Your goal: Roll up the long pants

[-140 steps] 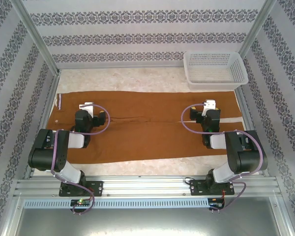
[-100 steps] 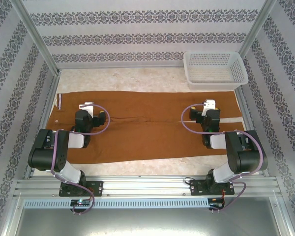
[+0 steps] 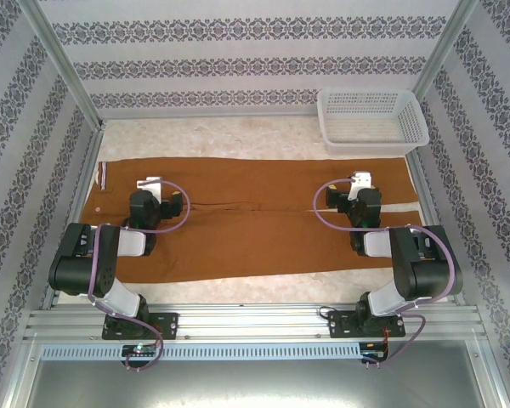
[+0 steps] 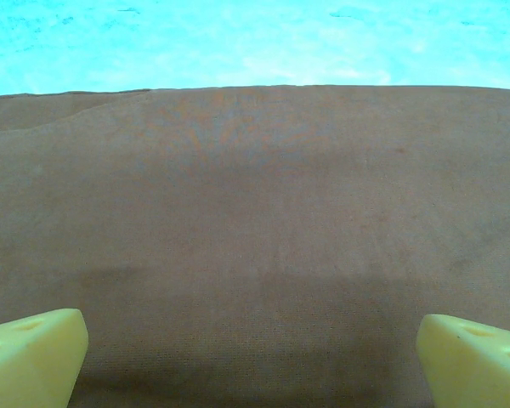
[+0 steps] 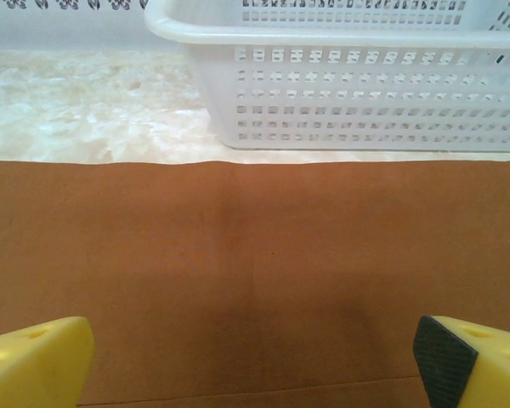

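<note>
Left gripper (image 4: 251, 361) hovers with its yellow wedge-shaped fingers (image 4: 30, 357) spread wide and empty above the long pants (image 3: 255, 225). These are a broad rust-brown sheet of woven cloth lying flat across the pale marbled table (image 3: 238, 140), with the waist at the left. Right gripper (image 5: 253, 361) hangs over the hem end, also spread and holding nothing. It is near the white perforated plastic basket (image 3: 372, 119), which stands just beyond the cloth's far edge.

The fabric looks thin, matte and finely woven, with almost no creases. A dark seam line runs where the two legs meet, and a paler tan strip shows by the right hems. I judge it light, soft and limp: it should sag and bunch rather than slide as one piece, and a loose roll would likely spring open. The soundest hold seems to be a pinch on one short end that catches both layers, with the two grippers spaced across the width.
</note>
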Robot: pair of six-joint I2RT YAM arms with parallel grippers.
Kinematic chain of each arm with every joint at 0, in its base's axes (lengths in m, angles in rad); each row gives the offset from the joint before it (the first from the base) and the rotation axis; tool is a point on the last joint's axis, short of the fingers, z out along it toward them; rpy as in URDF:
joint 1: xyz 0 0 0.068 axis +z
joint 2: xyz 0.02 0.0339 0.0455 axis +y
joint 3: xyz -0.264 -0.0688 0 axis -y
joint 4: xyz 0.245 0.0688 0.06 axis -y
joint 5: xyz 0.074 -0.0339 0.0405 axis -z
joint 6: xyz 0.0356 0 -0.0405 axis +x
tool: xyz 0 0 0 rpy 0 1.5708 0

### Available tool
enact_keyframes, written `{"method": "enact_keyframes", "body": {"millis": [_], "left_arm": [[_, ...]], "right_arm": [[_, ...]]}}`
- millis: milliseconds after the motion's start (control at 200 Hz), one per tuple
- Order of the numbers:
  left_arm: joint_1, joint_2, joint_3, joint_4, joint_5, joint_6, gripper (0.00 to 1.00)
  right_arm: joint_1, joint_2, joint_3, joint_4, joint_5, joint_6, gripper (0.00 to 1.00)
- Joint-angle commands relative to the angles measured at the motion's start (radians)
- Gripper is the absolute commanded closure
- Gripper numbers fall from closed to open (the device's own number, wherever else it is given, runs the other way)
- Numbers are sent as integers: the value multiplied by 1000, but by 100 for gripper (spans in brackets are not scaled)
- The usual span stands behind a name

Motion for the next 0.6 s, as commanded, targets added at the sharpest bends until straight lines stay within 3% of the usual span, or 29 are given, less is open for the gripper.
{"method": "enact_keyframes", "body": {"millis": [0,100,160,270,340,510,595], "left_arm": [[12,-47,46,-50,-56,-12,0],[15,-148,280,-521,-254,-81,0],[28,-158,460,-786,-319,-142,0],[105,-89,778,-1308,-364,-389,0],[176,-72,828,-1416,-276,-487,0],[471,-133,700,-1428,225,-689,4],[560,-173,643,-1509,267,-720,5]], "right_arm": [[-11,-34,38,-22,-1,11,2],[-12,-111,209,-415,71,36,2],[-14,-111,313,-567,59,45,2],[-33,-101,458,-794,-2,176,2],[-82,-108,493,-851,-115,287,2],[-265,-162,500,-988,-397,461,2],[-352,-201,494,-1100,-444,485,2]]}}
